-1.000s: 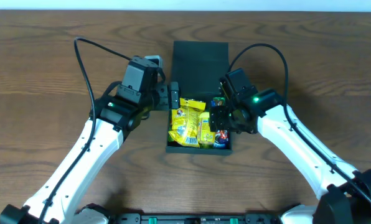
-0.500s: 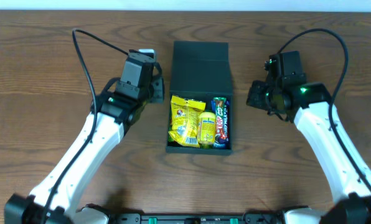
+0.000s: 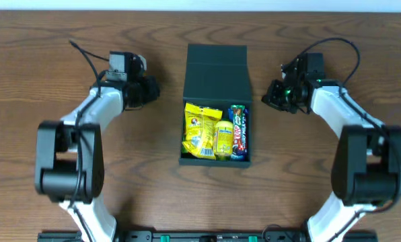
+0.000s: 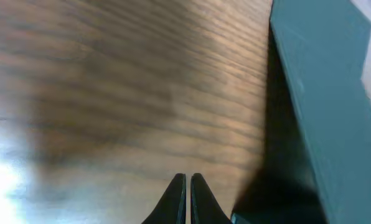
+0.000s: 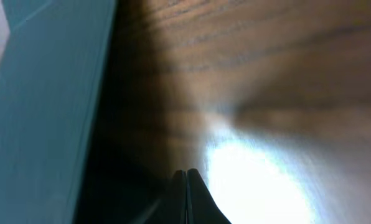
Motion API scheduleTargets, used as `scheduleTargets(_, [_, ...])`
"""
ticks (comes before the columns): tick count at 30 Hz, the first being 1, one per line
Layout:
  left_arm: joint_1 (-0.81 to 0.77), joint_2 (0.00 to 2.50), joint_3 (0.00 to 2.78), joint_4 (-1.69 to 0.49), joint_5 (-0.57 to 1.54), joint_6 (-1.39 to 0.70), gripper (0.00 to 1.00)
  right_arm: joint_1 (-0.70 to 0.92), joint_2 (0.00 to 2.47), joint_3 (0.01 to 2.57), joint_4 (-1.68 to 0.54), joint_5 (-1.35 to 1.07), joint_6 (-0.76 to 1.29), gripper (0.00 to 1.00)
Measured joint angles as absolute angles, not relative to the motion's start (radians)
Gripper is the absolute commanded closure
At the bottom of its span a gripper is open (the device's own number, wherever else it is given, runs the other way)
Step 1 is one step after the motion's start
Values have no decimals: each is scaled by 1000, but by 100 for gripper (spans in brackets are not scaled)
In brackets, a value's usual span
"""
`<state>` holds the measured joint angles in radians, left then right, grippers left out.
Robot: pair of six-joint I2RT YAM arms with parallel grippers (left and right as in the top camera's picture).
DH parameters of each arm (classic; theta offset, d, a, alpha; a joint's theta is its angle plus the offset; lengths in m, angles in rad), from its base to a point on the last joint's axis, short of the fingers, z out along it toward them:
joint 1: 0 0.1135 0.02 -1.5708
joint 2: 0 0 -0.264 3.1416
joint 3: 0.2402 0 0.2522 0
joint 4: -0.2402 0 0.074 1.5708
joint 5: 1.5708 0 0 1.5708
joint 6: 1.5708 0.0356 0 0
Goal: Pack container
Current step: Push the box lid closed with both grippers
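The dark teal container (image 3: 215, 67) sits mid-table with its flap lid laid open toward the far side. Inside lie yellow snack packets (image 3: 204, 130) and a blue-green bar (image 3: 238, 132). My left gripper (image 3: 150, 89) rests to the left of the lid, shut and empty; in the left wrist view its fingertips (image 4: 187, 180) meet over bare wood, with the container's wall (image 4: 325, 93) to the right. Right of the lid is my right gripper (image 3: 273, 96), also shut on nothing. In the right wrist view its tips (image 5: 186, 173) touch, and the container (image 5: 42, 106) fills the left.
The wooden table (image 3: 52, 168) spreads all round the container. Both arms fold back along the left and right sides, their cables arching over the wood. The table's far edge runs along the top of the overhead view.
Both arms have drawn back from the container's open compartment to either side of the lid. Both grippers have shut. The blue-green bar now lies in the container.
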<state>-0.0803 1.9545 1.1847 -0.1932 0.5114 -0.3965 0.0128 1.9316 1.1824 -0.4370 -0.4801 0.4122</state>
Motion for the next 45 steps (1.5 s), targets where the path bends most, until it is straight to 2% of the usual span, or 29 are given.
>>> scheduleTargets(10, [-132,2196,1478,-278,678,-431,94,20,2146,1350,-410,-664,417,98])
scheduleTargets(20, [-156,2225,1523,-281,720,-449,94,29,2154,1398,-372,-772,407,98])
scheduleTargets(31, [-144,2224,1565,-290,865,-384,94,25,2151,1403,-381,-913,284,98])
scheduleTargets(36, [-144,2154,1567,-398,867,-291,94,25,2044,1404,-458,-890,201,99])
scheduleTargets(45, [-212,1767,1576,-737,770,-52,94,72,1672,1420,-746,-834,59,99])
